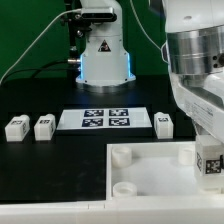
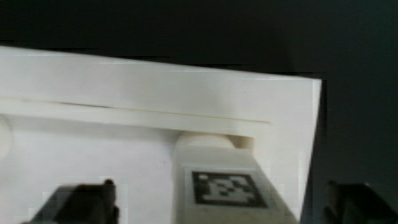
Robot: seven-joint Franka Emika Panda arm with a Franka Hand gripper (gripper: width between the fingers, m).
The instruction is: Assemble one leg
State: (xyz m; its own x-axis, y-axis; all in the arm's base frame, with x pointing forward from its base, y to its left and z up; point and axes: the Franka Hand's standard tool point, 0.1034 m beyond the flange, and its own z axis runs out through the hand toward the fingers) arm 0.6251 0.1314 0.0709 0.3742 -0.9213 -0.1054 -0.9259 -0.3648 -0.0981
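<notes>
The leg (image 1: 210,160) stood upright at the edge of the tray (image 1: 150,172) toward the exterior view's right, directly beneath the arm, with its tag facing the camera. Whether its foot sat in a corner socket was hidden. In the wrist view the fingers (image 2: 86,203) stood wide apart, one on each side of the leg (image 2: 226,180), with white tray showing in both gaps — they gripped nothing. The other legs (image 1: 44,126) lay on the black counter (image 1: 40,95) beside the marker board (image 1: 107,119), one of them close behind the tray.

The leg looked like a light, stiff plastic block (hard and smooth, so probably a little slippery). A hold across two opposite flat faces, squarely centred around mid-height, would likely serve best — an off-centre pinch could let it twist or tip.
</notes>
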